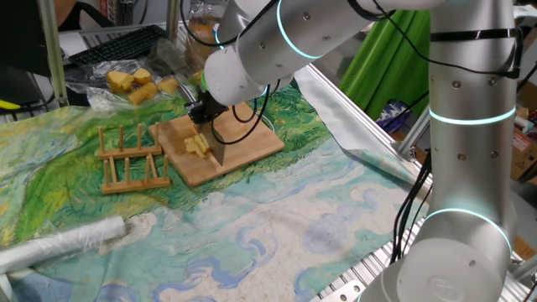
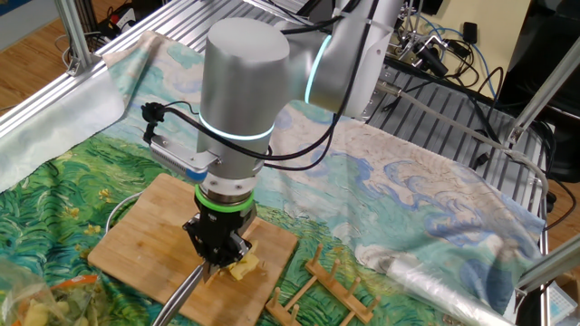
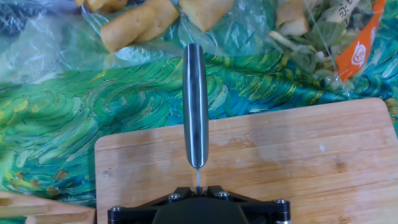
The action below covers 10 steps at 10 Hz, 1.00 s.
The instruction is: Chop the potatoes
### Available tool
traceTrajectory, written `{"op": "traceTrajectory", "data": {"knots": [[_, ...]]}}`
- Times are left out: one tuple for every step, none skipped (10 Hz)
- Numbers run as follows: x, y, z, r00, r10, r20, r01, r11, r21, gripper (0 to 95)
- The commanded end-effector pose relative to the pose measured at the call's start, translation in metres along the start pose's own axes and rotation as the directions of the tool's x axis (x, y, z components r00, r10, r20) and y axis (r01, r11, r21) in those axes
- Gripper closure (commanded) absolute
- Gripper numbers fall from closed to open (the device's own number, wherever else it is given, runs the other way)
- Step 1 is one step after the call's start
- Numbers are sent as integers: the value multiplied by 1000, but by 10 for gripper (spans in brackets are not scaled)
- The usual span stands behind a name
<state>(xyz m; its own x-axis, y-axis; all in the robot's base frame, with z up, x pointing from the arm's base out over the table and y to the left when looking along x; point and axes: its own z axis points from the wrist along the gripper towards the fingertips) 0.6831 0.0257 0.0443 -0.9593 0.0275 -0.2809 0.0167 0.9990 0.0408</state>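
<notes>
Pale-yellow potatoes (image 1: pixel 197 146) are seen in a small cluster of cut pieces on the wooden cutting board (image 1: pixel 252 144), directly beneath the end effector (image 2: pixel 220 263). A knife (image 3: pixel 195 112) is clamped between the closed fingers, its blade reaching out over the board, beside the pieces.

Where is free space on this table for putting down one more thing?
Free: the pale cloth between the board and the near table edge. Crowded: behind the board lie bagged potatoes; beside it stands the rack; the gripper holds a knife over the slices.
</notes>
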Motion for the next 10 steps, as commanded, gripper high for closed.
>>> {"op": "traceTrajectory", "data": {"knots": [[0,0,-1,1000,-6,-10,6,1000,-2,950],[0,0,-1,1000,-14,-25,14,1000,-2,950],[0,0,-1,999,-23,-35,23,1000,-3,950],[0,0,-1,999,-28,-42,28,1000,-3,950],[0,0,-1,999,-29,-46,29,1000,-3,950],[1,0,-1,998,-28,-47,28,1000,-3,760],[1,0,-1,998,-30,-49,30,1000,-2,760],[1,0,-2,998,-31,-54,31,1000,-2,760],[0,0,-2,998,-31,-57,31,1000,-2,760],[0,0,-3,997,-35,-65,35,999,-3,760]]}}
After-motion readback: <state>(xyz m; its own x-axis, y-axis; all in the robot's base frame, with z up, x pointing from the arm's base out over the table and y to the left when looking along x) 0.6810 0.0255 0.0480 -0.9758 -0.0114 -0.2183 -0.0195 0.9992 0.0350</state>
